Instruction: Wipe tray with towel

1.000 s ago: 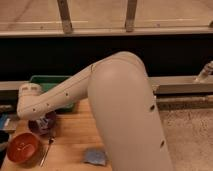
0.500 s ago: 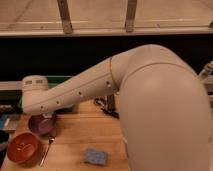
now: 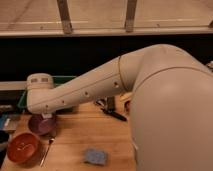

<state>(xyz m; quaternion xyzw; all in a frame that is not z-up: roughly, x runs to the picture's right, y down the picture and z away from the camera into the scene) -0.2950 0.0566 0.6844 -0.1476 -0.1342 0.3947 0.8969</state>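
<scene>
The green tray (image 3: 23, 99) stands at the back left of the wooden table; only its left wall and a strip of its far rim show behind my arm. My cream arm (image 3: 85, 90) reaches from the right across the view, and its far end (image 3: 39, 95) is over the tray's front edge. The gripper hangs beneath that end, between the tray and the purple bowl (image 3: 41, 125), hidden by the arm. It is shut, and I cannot tell whether it holds anything. The towel is hidden.
An orange bowl (image 3: 22, 147) sits at the front left with a utensil (image 3: 46, 150) lying beside it. A blue-grey square pad (image 3: 95, 156) lies near the table's front edge. Dark objects (image 3: 113, 113) lie mid-table under the arm. My arm's bulk fills the right side.
My arm has risen and swung closer to the camera, covering more of the right side. Its far end moved up and right from above the purple bowl toward the tray.
</scene>
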